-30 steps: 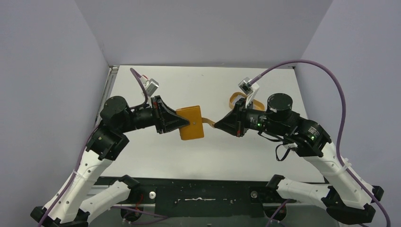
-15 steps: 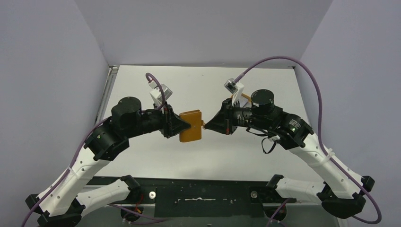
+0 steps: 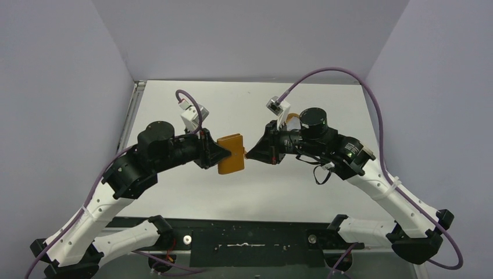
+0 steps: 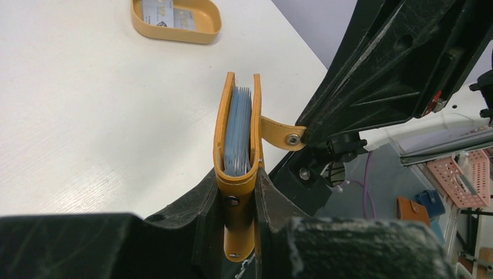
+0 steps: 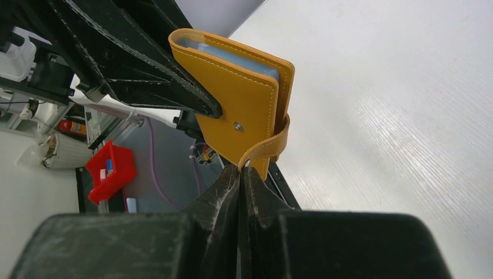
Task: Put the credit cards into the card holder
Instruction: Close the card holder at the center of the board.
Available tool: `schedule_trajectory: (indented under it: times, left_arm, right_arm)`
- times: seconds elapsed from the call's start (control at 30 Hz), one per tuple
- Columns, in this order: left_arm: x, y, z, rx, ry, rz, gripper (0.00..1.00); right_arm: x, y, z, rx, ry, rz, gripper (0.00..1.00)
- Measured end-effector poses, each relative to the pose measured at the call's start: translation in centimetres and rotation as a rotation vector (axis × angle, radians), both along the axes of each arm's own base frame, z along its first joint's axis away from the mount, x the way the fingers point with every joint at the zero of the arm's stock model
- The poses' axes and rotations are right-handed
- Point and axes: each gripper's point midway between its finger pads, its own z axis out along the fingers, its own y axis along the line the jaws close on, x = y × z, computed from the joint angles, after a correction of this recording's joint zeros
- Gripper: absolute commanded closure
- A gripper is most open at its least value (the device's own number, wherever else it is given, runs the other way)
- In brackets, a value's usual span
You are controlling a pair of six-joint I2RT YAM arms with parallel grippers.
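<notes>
Folded orange-tan leather card holder (image 3: 232, 156) held between both arms over the middle of the white table (image 3: 302, 192).

The left gripper (image 4: 238, 200), jaws narrowly apart, clamps the holder's closed spine end. The right gripper (image 5: 241, 170), jaws pressed together, pinches the snap tab (image 5: 272, 144), which hangs unsnapped off one cover. The covers gape slightly, showing grey-blue slotted sleeves (image 4: 237, 133) edge-on. Bare tabletop lies on the near side and toward the right wall. An orange oval tray (image 4: 204, 35) holding pale credit cards (image 4: 165, 13) sits well apart, farther back.

Left end effector (image 3: 228, 153) and right end effector (image 3: 249, 154) clamped, facing each other
</notes>
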Motion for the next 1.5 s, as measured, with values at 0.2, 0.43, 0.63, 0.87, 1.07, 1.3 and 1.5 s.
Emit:
schedule_trajectory:
  times: [0.2, 0.43, 0.63, 0.87, 1.07, 1.3, 1.5]
  left_arm:
    - [0.3, 0.1, -0.2, 0.000, 0.022, 0.031, 1.00]
    - [0.3, 0.0, -0.4, -0.001, 0.041, 0.048, 1.00]
    - [0.3, -0.1, -0.4, -0.004, 0.048, 0.058, 1.00]
    - [0.2, -0.2, -0.5, 0.000, 0.044, 0.060, 1.00]
    - [0.4, 0.1, -0.7, 0.011, 0.046, 0.076, 1.00]
    - [0.5, 0.2, -0.8, 0.016, 0.047, 0.085, 1.00]
    - [0.5, 0.2, -0.8, 0.016, 0.047, 0.085, 1.00]
  right_arm:
    - [0.4, 0.7, -1.2, -0.032, 0.010, 0.012, 1.00]
    - [0.4, 1.3, -1.7, -0.047, 0.003, 0.024, 1.00]
    - [0.7, 1.6, -1.5, -0.036, -0.007, 0.013, 1.00]
    - [1.1, 2.1, -1.0, -0.010, -0.006, 0.005, 1.00]
    - [1.3, 2.7, -1.4, -0.006, 0.010, 0.010, 1.00]
    - [1.2, 2.8, -1.4, -0.004, 0.016, 0.018, 1.00]
    - [1.2, 2.9, -1.5, -0.004, 0.020, 0.026, 1.00]
